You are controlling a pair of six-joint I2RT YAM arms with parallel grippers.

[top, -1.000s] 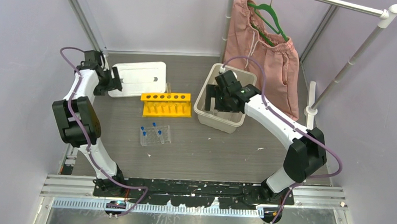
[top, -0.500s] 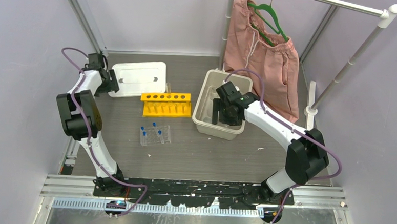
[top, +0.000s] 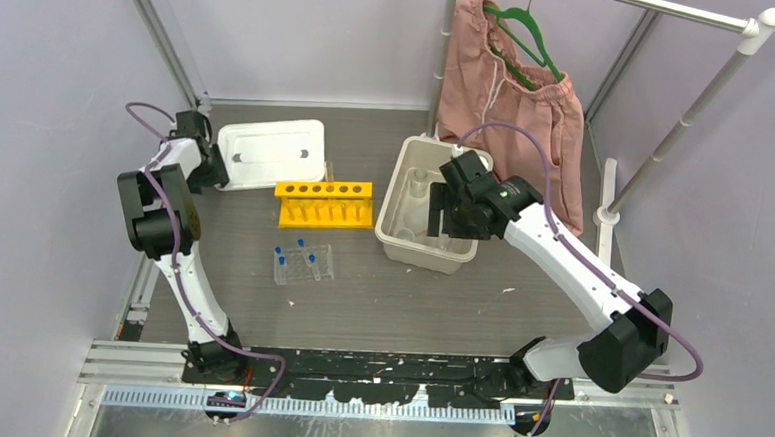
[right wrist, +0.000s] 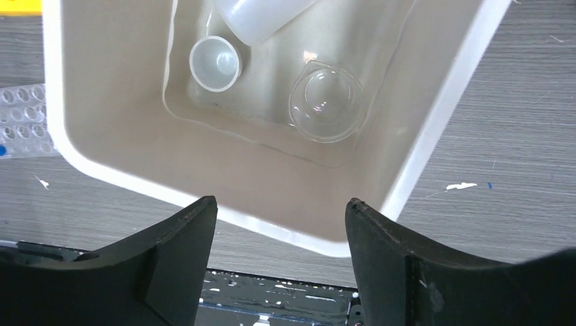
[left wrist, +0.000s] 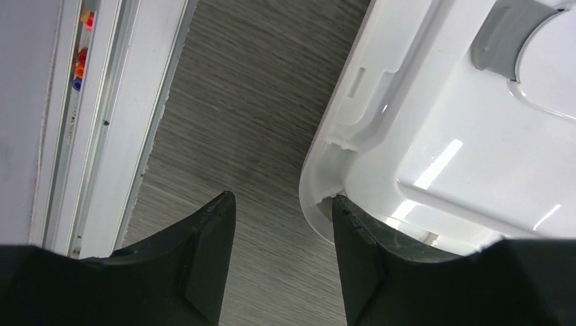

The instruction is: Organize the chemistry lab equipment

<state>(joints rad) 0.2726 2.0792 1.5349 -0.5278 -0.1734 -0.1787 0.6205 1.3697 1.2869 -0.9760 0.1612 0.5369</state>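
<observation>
A yellow six-hole tube rack (top: 324,203) stands mid-table. In front of it, a clear grid rack (top: 303,264) holds small blue-capped tubes (top: 300,244). My right gripper (top: 443,217) is open and empty, hovering over the beige bin (top: 400,179). In the right wrist view its jaws (right wrist: 282,207) frame the bin's near wall. Inside the bin lie a tiny white cup (right wrist: 216,63), a clear round glass piece (right wrist: 325,102) and a translucent bottle body (right wrist: 261,17) with its spout out of view. My left gripper (top: 214,172) is open (left wrist: 282,204), and one finger touches the corner of a white lid (left wrist: 435,136).
The white lid (top: 270,152) lies flat at the back left by the frame post. Pink shorts on a green hanger (top: 515,95) hang from a rail behind the bin. A metal rail (left wrist: 102,115) runs along the table's left edge.
My right arm has swung right and drawn back, so the gripper moved from the bin's middle towards its right side. My left gripper has lowered towards the lid's left corner.
</observation>
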